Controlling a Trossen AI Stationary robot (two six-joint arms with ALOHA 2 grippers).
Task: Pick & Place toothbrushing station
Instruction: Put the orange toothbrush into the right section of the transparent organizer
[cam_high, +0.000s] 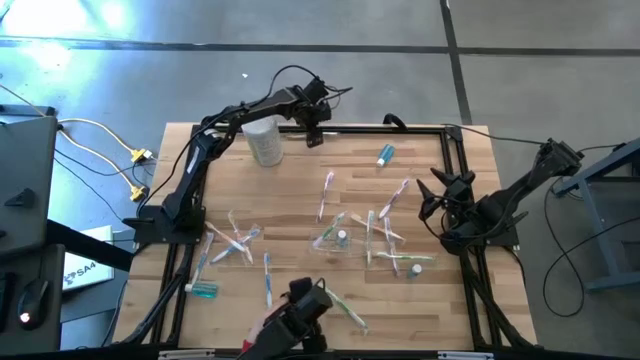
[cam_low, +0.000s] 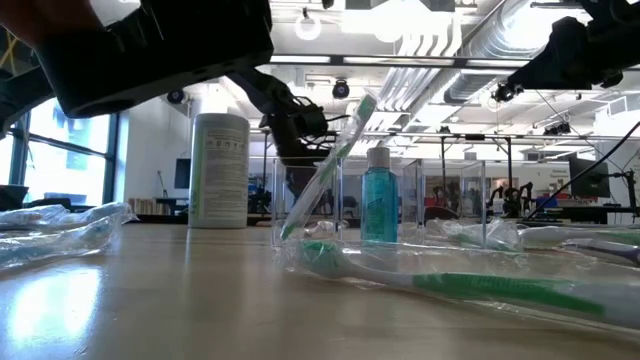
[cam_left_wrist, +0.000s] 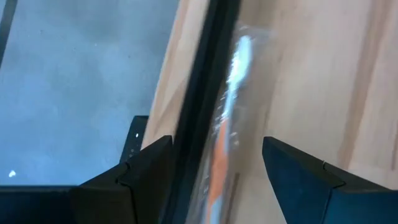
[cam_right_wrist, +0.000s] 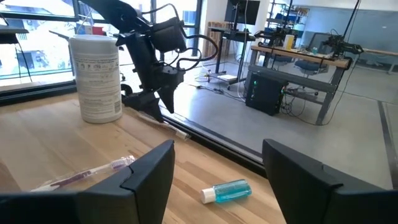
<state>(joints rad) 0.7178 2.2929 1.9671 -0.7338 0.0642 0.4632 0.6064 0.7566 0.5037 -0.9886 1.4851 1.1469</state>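
At the table's (cam_high: 300, 190) left edge a teal tube (cam_high: 204, 291) lies near the front corner, with a loose cluster of wrapped toothbrushes (cam_high: 235, 245) just inboard of it and a blue-handled brush (cam_high: 267, 280) beside them. The left arm reaches from its base at the left edge up to the far rim, where the left gripper (cam_high: 313, 137) hangs pointing down, just right of the white cylinder (cam_high: 264, 140). Its wrist view shows the two fingers (cam_left_wrist: 146, 168) spread wide with nothing clamped, straddling a wrapped brush (cam_left_wrist: 230, 118) that lies along the black frame rail (cam_left_wrist: 202, 106) at the table's edge. Toward the middle, a pink brush (cam_high: 327, 195) lies alone, and just in front of it the clear cup (cam_high: 333, 238) stands with a green-handled brush (cam_low: 325, 175) leaning in it and a small tube (cam_low: 379, 205) upright beside it in the low view. A green brush (cam_high: 345, 310) lies near the front edge. Farther right, another pink brush (cam_high: 393, 198) and several clear and white ones (cam_high: 385, 240) are scattered, and a second teal tube (cam_high: 385, 154) lies alone near the far edge. The right gripper (cam_high: 438, 195) hovers at the table's right side, fingers (cam_right_wrist: 152, 174) wide apart and empty, facing across the table toward that tube (cam_right_wrist: 227, 191) and the cylinder (cam_right_wrist: 96, 78).
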